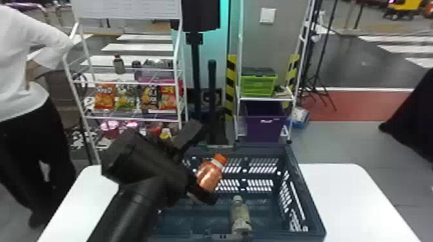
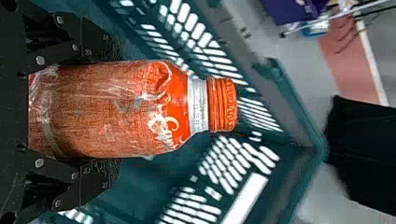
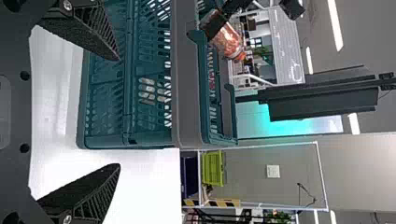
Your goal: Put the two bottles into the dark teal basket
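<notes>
left pincer [image 2: 112, 109]: pinching orange bottle [image 2: 135, 109]
right pincer [image 3: 116, 113]: spread
pale bottle [image 1: 241, 215]: inside dark teal basket [image 1: 308, 193]
step: placing the orange bottle
next: lower it, then release

No readable text; just white script [image 2: 163, 127] on the orange bottle [image 2: 102, 109], apparently too creased for a reading.

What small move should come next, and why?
Probably lower the left tool gently: it grips the orange, orange-capped bottle above the floor of the dark teal plastic basket, and the pale greyish bottle is already inside, so only this one seems left to set down.
</notes>
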### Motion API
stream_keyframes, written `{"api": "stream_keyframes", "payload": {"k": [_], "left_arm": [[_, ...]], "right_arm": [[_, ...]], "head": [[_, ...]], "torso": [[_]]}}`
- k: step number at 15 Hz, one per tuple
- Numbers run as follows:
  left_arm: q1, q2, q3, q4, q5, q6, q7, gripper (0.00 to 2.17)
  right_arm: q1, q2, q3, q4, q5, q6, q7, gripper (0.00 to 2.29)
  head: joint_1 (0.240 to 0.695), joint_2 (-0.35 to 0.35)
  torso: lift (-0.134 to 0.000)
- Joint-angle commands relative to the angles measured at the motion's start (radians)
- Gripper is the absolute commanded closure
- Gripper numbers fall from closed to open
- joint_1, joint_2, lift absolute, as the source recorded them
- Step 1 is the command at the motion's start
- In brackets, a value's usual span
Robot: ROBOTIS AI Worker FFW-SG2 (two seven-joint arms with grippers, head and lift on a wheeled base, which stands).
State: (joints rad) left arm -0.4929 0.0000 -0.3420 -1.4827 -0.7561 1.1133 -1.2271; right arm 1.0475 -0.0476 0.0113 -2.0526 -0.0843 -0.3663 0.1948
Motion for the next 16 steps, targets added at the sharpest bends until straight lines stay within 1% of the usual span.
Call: {"api": "stream_keyframes", "payload": {"k": [1,3,4,6,7,8,9,10,11,14,16], "left_arm": [[-0.033,-0.003,-0.046,0.113,-0.026,-0.022,0.008,2.03],[-0.061,-0.003,-0.08,0.191,-0.032,-0.046,0.021,2.03],[-0.065,-0.003,-0.084,0.208,-0.04,-0.059,0.023,2.03],[-0.065,-0.003,-0.089,0.203,-0.051,-0.062,0.021,2.03],[-0.061,-0.003,-0.097,0.191,-0.051,-0.059,0.026,1.94],[-0.046,-0.003,-0.097,0.168,-0.051,-0.062,0.038,1.56],[-0.026,-0.003,-0.098,0.136,-0.055,-0.077,0.038,0.7],[-0.019,-0.003,-0.1,0.128,-0.069,-0.095,0.038,0.21],[-0.018,-0.003,-0.097,0.121,-0.071,-0.098,0.044,0.08],[-0.018,-0.003,-0.081,0.102,-0.071,-0.114,0.051,0.06],[-0.009,-0.003,-0.06,0.051,-0.065,-0.114,0.052,0.06]], "right_arm": [[0.003,0.0,-0.007,0.003,-0.002,-0.015,0.0,0.07],[0.005,-0.003,-0.013,0.006,-0.008,-0.015,0.0,0.07],[0.003,-0.003,-0.016,0.011,-0.011,-0.018,0.002,0.07],[-0.001,-0.009,-0.019,0.012,-0.017,-0.015,0.002,0.07],[-0.004,-0.011,-0.019,0.014,-0.019,-0.012,0.002,0.07],[-0.006,-0.012,-0.021,0.014,-0.02,-0.009,0.002,0.07],[-0.007,-0.014,-0.021,0.014,-0.022,-0.009,0.002,0.07],[-0.007,-0.014,-0.024,0.014,-0.022,-0.009,0.003,0.07],[-0.009,-0.014,-0.028,0.014,-0.025,-0.006,0.005,0.07],[-0.012,-0.014,-0.031,0.02,-0.026,0.001,0.008,0.07],[-0.012,-0.014,-0.033,0.019,-0.026,0.001,0.008,0.07]], "head": [[0.499,0.0],[0.499,0.0],[0.499,0.0],[0.499,0.0],[0.499,0.0],[0.499,0.0],[0.499,0.0],[0.499,0.0],[0.499,0.0],[0.499,0.0],[0.499,0.0]], "torso": [[0.0],[0.0],[0.0],[0.0],[0.0],[0.0],[0.0],[0.0],[0.0],[0.0],[0.0]]}}
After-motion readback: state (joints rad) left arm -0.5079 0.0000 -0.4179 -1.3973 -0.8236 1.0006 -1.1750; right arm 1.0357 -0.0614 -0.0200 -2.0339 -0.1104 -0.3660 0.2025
